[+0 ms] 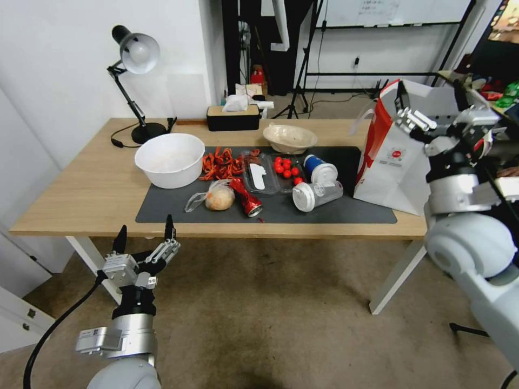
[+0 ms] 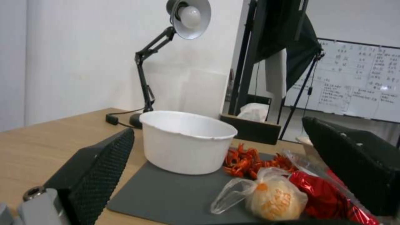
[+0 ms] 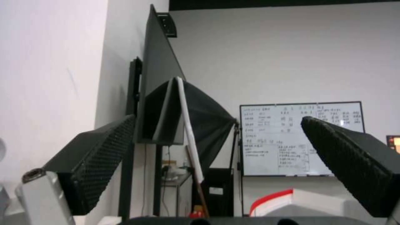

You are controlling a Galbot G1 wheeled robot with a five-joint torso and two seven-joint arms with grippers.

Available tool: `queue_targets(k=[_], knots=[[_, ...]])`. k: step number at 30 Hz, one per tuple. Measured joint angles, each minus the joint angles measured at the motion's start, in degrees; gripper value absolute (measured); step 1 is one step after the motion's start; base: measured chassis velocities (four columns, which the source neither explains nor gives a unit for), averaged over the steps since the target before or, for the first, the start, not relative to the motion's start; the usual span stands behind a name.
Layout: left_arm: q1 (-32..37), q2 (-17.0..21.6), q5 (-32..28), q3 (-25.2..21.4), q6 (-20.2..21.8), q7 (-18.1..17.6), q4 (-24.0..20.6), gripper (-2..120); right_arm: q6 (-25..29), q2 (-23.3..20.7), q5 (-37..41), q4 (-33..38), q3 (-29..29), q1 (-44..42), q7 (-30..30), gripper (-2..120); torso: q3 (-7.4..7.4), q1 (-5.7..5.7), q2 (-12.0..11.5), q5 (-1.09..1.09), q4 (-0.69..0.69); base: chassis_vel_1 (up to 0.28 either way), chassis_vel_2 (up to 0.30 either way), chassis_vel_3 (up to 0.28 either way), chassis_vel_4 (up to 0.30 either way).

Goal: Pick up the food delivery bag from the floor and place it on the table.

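**A:** Food delivery bag (image 1: 397, 156) — where does it sit?

**B:** On the table (image 1: 81, 189), at its right end, base resting partly on the right edge of the dark grey mat (image 1: 178, 208) and partly on bare wood, upright, mouth open.

**A:** Start with what's nearest you.

**B:** My left gripper (image 1: 145, 233) hangs low in front of the table's near edge, over the floor (image 1: 270, 313), fingers spread wide, holding nothing. Beyond it, on the mat: the bagged bread (image 1: 216, 197), a red can (image 1: 246, 198) on its side, the white bowl (image 1: 170, 159), the tomatoes (image 1: 286, 167). Farther right, my right gripper (image 1: 419, 120) is up at the bag's top rim, fingers apart and gripping nothing; its wrist view shows a red-and-white edge of the bag just below the open fingers.

**A:** So the placing looks done?

**B:** I judge so; what remains is clearing away cleanly. I'd lift the right gripper straight up, clear of the white strap handle (image 1: 363, 120), before swinging aside. A snagged handle could tip the bag toward the toppled cups (image 1: 319, 186) nearby.
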Motion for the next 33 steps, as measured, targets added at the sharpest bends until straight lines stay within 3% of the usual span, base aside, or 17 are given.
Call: queue_targets(k=[10,15,23,33], knots=[[0.0,0.1,-0.1,-0.2,-0.1,1.0,-0.3,100,0.0,3.9,-4.3,9.6,0.5,-11.1,0.3,100,0.0,-0.01,0.0,-0.01,0.0,0.0,0.0,0.0,0.0],[-0.1,0.1,-0.1,-0.1,-0.1,1.4,-0.3,100,0.0,5.9,-7.2,10.5,0.3,-14.6,-0.2,100,0.0,-0.01,0.0,0.0,0.0,0.0,0.0,0.0,0.0],[-0.2,0.1,-0.1,0.1,-0.1,2.4,-0.3,100,0.0,14.1,-17.3,11.1,-1.4,-22.7,-0.2,100,0.0,0.0,0.0,0.0,0.0,0.0,0.0,0.0,0.0],[-0.4,0.1,0.6,0.1,0.2,3.0,-0.1,100,0.0,17.6,-21.7,11.3,-1.9,-28.9,1.0,100,0.0,-0.01,0.0,0.0,0.0,0.0,0.0,0.0,0.0]])
